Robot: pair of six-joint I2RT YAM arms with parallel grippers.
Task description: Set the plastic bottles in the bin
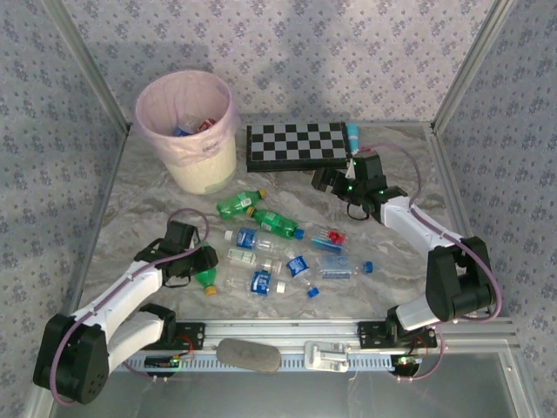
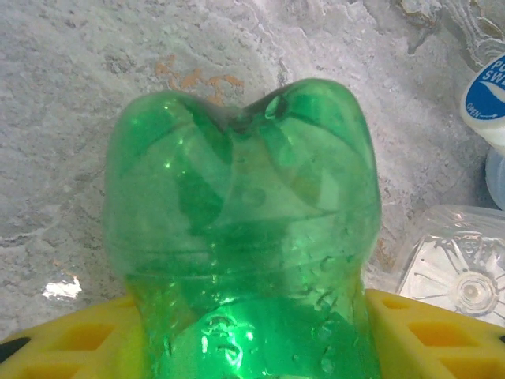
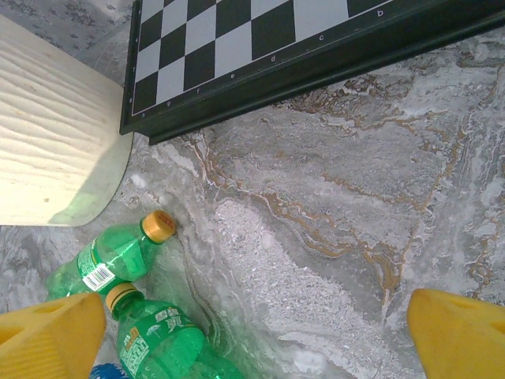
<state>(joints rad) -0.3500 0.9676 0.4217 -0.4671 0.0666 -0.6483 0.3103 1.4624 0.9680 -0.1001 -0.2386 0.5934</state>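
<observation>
The left claw (image 2: 252, 347) is clamped around a green plastic bottle (image 2: 245, 213) just above the grey marbled desk (image 1: 139, 218), the right claw (image 3: 256, 335) gapes wide, holding nothing, near the black-and-white chessboard (image 3: 237, 39), and other clear and green plastic bottles (image 1: 246, 237) lie scattered mid-desk, in front of the round cream-white bin (image 1: 204, 170).

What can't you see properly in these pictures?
- Green bottle in the left hand: left wrist view, its near end runs off the bottom edge.
- Things inside the bin: top view, too small to name.
- Blue thing by the chessboard: top view, too small to name.
</observation>
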